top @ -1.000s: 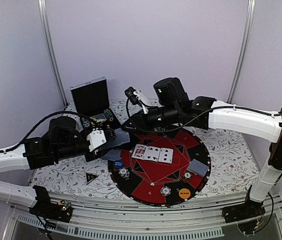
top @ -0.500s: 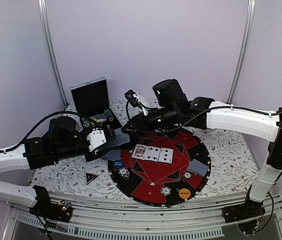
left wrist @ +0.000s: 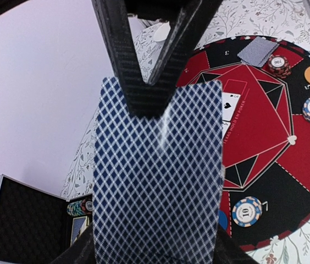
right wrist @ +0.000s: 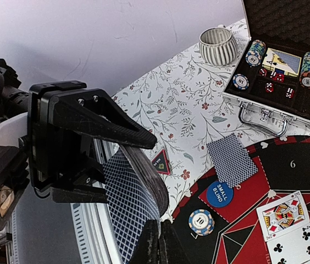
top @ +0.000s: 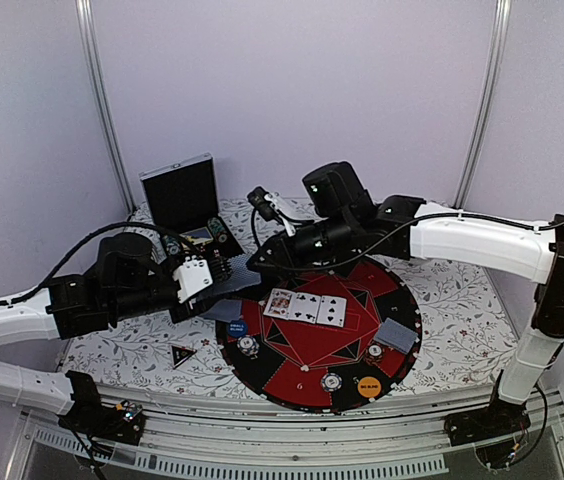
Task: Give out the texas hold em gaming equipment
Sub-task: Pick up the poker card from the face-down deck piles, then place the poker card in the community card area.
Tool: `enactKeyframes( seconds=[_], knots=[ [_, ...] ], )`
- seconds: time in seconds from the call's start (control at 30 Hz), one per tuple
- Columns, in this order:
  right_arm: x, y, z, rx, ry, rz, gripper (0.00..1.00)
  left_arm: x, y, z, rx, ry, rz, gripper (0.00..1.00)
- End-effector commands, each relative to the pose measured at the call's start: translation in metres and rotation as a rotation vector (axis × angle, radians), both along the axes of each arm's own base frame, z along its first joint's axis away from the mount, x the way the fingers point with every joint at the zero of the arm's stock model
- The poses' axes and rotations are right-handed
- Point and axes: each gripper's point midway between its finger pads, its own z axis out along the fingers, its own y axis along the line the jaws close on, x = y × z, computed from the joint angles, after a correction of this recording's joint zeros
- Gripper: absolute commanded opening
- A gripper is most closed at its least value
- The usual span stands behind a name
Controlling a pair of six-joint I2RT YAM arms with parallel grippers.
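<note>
**A:** So, where is the deck [right wrist: 127, 212]?

**B:** Left of centre in the top view, off the table, clamped in the left gripper [top: 220, 280]. Its fingers stand roughly half apart because the whole stack sits between them. The cards bow a little under the squeeze.

**A:** And the right gripper [left wrist: 149, 102]?

**B:** Pinched on the upper edge of the top card [left wrist: 160, 181] (its blue lattice back fills the left wrist view). One card is thin, so the fingers all but meet. I'd judge the deck is held up like that as a dispenser: one arm steadies, the other peels.

**A:** Where would the card go?

**B:** Probably to the mat [top: 292, 372], lower centre. Three face-up cards [top: 305, 307] lie in its middle. A face-down card [top: 395, 334] sits near its right edge. A second face-down card [top: 224, 309] lies at its left edge, just above the blue button [top: 236, 327]. Chips [top: 249, 346] sit at three spots around the mat, and the orange button [top: 368, 385] lies at the lower right rim.

**A:** Anything off the mat?

**B:** The marker [top: 182, 353] on the cloth [top: 462, 310] at lower left, and the case [top: 184, 195] open at upper left with more chips inside.

**A:** What's the risk?

**B:** Two cards could lift together, since the bowed stack presses them close.
</note>
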Motion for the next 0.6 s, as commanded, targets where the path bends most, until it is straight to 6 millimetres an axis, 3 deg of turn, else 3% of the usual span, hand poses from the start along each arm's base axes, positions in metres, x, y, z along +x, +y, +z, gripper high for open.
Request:
enactKeyframes(
  seconds=[0.0,0.33,0.5,0.57],
  knots=[
    [0.005,-0.021,0.034,0.048,-0.038,-0.048,0.02,-0.001,-0.003,0.009,-0.026,-0.025,-0.013,0.53],
    [0.005,-0.059,0.074,0.112,-0.092,-0.123,0.02,-0.001,-0.004,0.009,-0.025,-0.024,-0.011,0.54],
    [0.042,-0.122,0.068,0.138,-0.078,-0.376,0.02,-0.001,-0.003,0.010,-0.028,-0.025,-0.011,0.53],
    [0.056,-0.152,0.046,0.110,-0.050,-0.453,0.02,-0.001,-0.003,0.011,-0.030,-0.026,-0.011,0.53]
  ],
)
